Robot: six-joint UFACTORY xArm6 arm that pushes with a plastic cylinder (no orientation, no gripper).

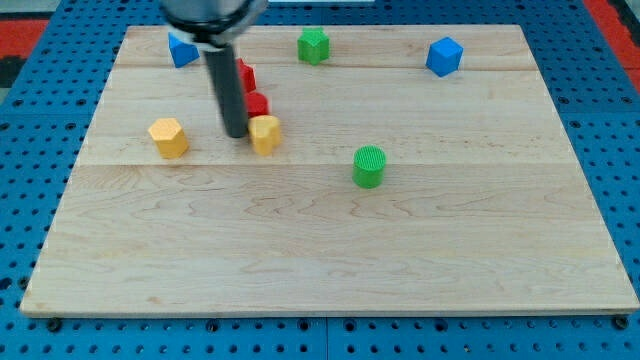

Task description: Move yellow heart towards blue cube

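Moving our tip [236,135] just left of the yellow heart [265,133], we seem to touch it (contact is hard to confirm). We carry no gripper, so nothing is grasped. Red blocks [250,90] sit just above the heart; the blue cube [444,56] lies well apart, toward the view's top right.
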